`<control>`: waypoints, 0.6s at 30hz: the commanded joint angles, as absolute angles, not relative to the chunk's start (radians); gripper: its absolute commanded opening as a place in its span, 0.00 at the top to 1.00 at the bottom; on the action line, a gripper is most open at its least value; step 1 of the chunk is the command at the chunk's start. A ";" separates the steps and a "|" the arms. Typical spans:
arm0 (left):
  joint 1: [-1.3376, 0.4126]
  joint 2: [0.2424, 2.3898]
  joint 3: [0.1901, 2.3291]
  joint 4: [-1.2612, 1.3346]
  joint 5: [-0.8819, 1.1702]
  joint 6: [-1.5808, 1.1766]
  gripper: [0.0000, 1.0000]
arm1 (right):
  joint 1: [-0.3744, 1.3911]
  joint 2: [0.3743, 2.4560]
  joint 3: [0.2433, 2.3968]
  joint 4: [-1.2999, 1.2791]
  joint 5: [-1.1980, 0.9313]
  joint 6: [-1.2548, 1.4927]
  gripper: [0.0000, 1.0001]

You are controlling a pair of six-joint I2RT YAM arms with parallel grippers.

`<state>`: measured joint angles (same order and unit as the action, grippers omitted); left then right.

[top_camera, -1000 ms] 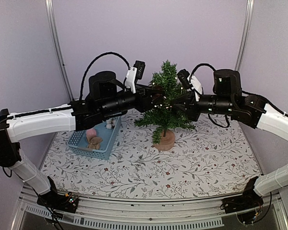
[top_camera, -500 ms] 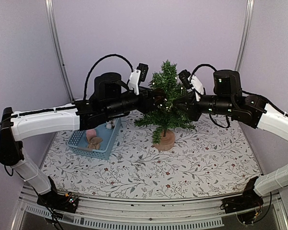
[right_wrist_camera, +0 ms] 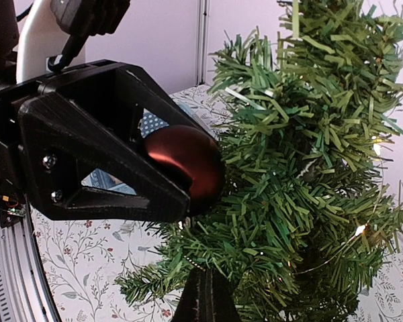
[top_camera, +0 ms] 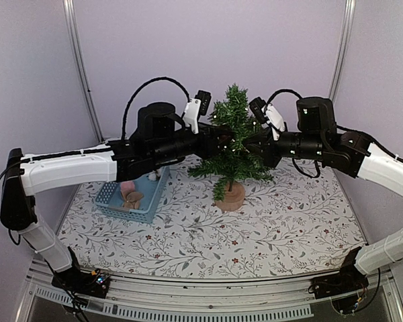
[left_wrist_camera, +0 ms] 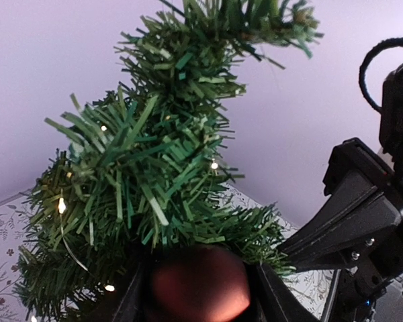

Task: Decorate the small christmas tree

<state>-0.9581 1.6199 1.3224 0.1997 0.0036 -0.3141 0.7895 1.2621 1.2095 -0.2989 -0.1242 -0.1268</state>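
Note:
The small christmas tree (top_camera: 232,141) stands mid-table on its round wooden base (top_camera: 232,196), with tiny lights lit. My left gripper (top_camera: 220,138) is at the tree's left side, shut on a dark red ball ornament (left_wrist_camera: 200,285) pressed against the branches. The ball also shows in the right wrist view (right_wrist_camera: 188,164), between the left fingers (right_wrist_camera: 107,134). My right gripper (top_camera: 252,142) is at the tree's right side. Its jaws (right_wrist_camera: 207,276) look closed together in the branches, where a thin gold beaded string (right_wrist_camera: 200,263) from the ball's cap ends.
A blue basket (top_camera: 114,200) sits left of the tree, partly under the left arm, holding a few pale ornaments (top_camera: 131,196). The floral tablecloth (top_camera: 208,235) covers the table. Purple walls and metal posts (top_camera: 80,67) stand behind.
The left arm has pushed a little further right and down, bringing the ball closer into the tree. The right arm has barely moved.

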 commanded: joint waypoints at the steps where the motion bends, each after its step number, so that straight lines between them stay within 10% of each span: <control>1: -0.960 1.635 1.344 0.172 -0.062 -0.303 1.00 | 0.784 1.282 1.256 -0.320 -0.123 -0.124 1.00; 18: -0.959 1.619 1.323 0.190 -0.089 -0.310 1.00 | 0.784 1.311 1.304 -0.332 -0.121 -0.149 1.00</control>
<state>-0.9581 1.6230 1.3228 0.1818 -0.0757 -0.3149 0.7895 1.2942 1.2785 -0.3298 -0.1261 -0.1394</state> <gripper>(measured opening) 0.487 0.009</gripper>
